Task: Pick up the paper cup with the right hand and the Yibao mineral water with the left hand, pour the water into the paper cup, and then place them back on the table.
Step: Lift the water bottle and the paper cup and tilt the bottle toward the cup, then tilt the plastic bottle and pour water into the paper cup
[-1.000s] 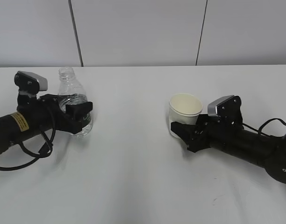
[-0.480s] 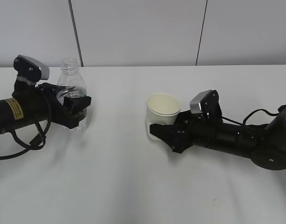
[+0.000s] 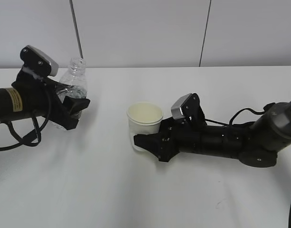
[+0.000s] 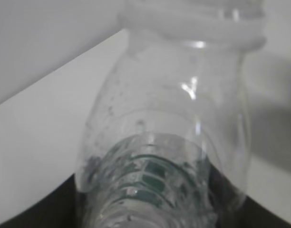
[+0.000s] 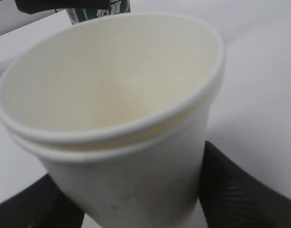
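Across the last second my right pincer [image 3: 148,142] has carried the paper cup [image 3: 144,124] from about three o'clock of the white bench [image 3: 136,199] in toward its middle, and my right arm now lies stretched out low over the surface. The cup stands upright and looks empty, its rolled rim open to the ceiling; in the right wrist view my black jaws sit against its lower wall on both sides, parted to the cup's width and holding it. Over the same second my left pincer [image 3: 72,111], toward nine o'clock, has raised the Yibao mineral water [image 3: 74,83] and leaned it, so the uncapped mouth now points up and toward one o'clock, tipping in the cup's direction. The jaws there are about half parted, closed around the bottle's lower body. In the left wrist view the clear ribbed shoulder fills the picture, with the green label just visible through the plastic and droplets clinging inside. I cannot tell how much water sits in it. Bottle and cup are well apart, the cup lying at about four o'clock from the bottle's mouth. I judge that both pick-ups are done and the two are being brought together for pouring; the bottle's mouth must reach over the cup's rim before it tips further, or water will land on the bench.
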Available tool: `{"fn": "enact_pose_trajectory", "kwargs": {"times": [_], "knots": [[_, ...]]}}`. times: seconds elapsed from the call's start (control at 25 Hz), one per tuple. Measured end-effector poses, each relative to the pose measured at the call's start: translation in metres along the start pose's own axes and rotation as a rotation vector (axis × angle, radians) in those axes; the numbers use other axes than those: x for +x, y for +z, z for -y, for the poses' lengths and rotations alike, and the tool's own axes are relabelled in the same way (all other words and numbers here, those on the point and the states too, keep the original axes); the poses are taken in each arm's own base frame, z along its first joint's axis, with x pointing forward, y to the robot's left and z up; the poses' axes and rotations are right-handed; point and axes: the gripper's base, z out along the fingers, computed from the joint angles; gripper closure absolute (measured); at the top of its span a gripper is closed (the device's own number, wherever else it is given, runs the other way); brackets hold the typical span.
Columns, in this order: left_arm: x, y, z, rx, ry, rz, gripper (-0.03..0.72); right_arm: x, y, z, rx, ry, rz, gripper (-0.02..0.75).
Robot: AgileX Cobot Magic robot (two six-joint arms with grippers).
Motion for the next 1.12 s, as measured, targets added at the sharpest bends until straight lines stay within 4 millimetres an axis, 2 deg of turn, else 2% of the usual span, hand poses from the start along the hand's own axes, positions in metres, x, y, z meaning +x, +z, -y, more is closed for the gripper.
{"fn": "enact_pose_trajectory", "kwargs": {"times": [0.28, 0.76, 1.12], "knots": [[-0.025, 0.011, 0.006, -0.002, 0.168, -0.113, 0.316, -0.006, 0.010, -0.002, -0.046, 0.007, -0.042, 0.230], [-0.060, 0.025, 0.015, -0.075, 0.411, -0.290, 0.316, -0.010, 0.015, 0.004, -0.047, -0.011, -0.094, 0.231], [-0.065, 0.027, 0.024, -0.105, 0.550, -0.388, 0.320, -0.017, 0.019, 0.009, -0.037, -0.028, -0.082, 0.232]]}}
